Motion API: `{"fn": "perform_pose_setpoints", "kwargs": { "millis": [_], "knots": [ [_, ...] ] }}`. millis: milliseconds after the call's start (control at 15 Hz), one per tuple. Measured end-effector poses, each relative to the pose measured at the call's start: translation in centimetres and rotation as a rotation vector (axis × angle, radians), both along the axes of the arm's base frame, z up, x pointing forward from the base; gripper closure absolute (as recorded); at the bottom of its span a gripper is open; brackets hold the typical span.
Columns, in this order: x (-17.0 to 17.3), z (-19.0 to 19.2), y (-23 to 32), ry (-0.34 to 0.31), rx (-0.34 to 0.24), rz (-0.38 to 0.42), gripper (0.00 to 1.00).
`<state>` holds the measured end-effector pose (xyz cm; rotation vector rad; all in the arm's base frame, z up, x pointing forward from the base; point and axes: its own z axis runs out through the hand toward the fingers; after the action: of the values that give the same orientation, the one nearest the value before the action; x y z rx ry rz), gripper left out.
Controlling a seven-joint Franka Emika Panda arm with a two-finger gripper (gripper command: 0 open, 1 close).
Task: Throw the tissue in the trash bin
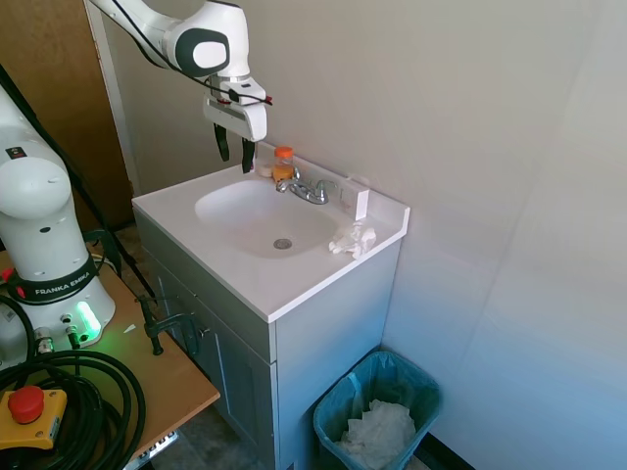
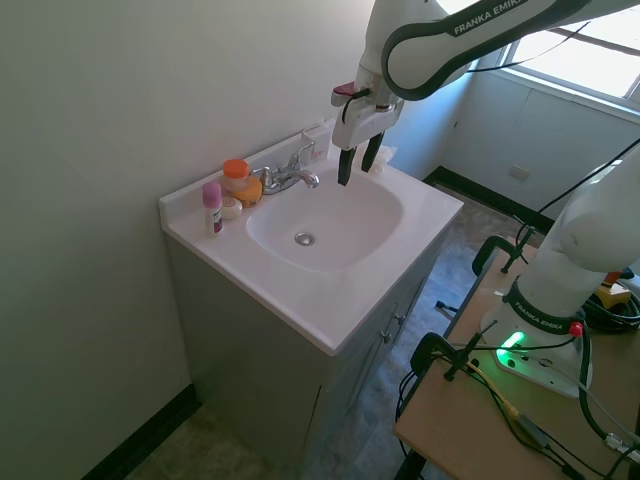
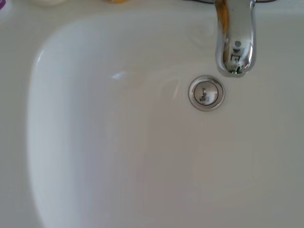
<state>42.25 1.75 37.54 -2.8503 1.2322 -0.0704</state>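
Note:
The tissue (image 1: pixel 353 238), a small crumpled white wad, lies on the sink counter's right-hand corner, beside the basin (image 1: pixel 265 217). On the floor below that corner stands the trash bin (image 1: pixel 335 409), lined with a wrinkled teal-blue bag and holding a larger wad of white paper (image 1: pixel 377 431). My gripper (image 1: pixel 235 150) (image 2: pixel 357 162) hangs open above the back of the basin near the faucet, well above the counter and to the left of the tissue. Nothing is between its fingers. The wrist view shows mainly the basin, its drain (image 3: pixel 205 93) and the faucet spout (image 3: pixel 235 42).
A chrome faucet (image 1: pixel 304 188) stands behind the basin, with an orange-capped bottle (image 1: pixel 283 164) beside it. A pink stick (image 2: pixel 212 205) and a small round pot stand at the counter's far end. A white block (image 1: pixel 358 201) stands behind the tissue. The wall runs close behind.

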Motion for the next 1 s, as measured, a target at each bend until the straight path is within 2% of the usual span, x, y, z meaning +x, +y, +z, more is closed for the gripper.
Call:
{"fn": "perform_pose_setpoints", "kwargs": {
  "millis": [133,333,533,667,800,1000],
  "knots": [
    [0.1,0.1,-0.1,-0.005,-0.003,-0.017,0.00],
    [1.0,1.2,-2.6,-0.057,0.004,-0.103,0.00],
    [1.9,3.0,-8.6,-0.107,0.007,-0.234,0.00],
    [2.6,3.2,-13.7,-0.118,-0.004,-0.336,0.00],
    [3.2,2.4,-19.1,-0.113,-0.010,-0.434,0.00],
    [4.7,-0.3,-24.7,-0.090,-0.041,-0.534,0.00]
  ]
}}
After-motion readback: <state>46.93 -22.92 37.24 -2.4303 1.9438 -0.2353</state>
